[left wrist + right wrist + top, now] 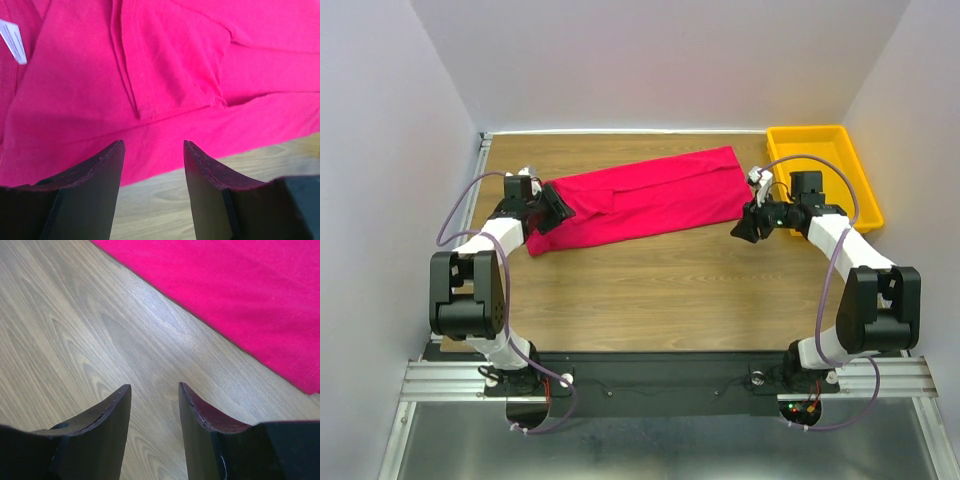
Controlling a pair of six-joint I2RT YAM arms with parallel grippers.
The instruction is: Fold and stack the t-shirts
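A crimson-pink t-shirt [645, 197] lies folded lengthwise into a long strip across the far half of the wooden table, slanting up to the right. My left gripper [556, 208] hovers at the strip's left end, open, with nothing between its fingers; in the left wrist view the cloth [165, 85] with a folded sleeve and a white label [13, 41] fills the frame ahead of the gripper [153, 147]. My right gripper [744, 226] stands open just off the strip's lower right corner. Bare wood lies under the gripper [154, 389], and the t-shirt's edge [240, 295] is a little ahead.
A yellow plastic tray [855, 170] sits at the far right corner, right behind the right arm. Bare wooden table [660, 290] stretches between the shirt and the arm bases. White walls close in the left, back and right sides.
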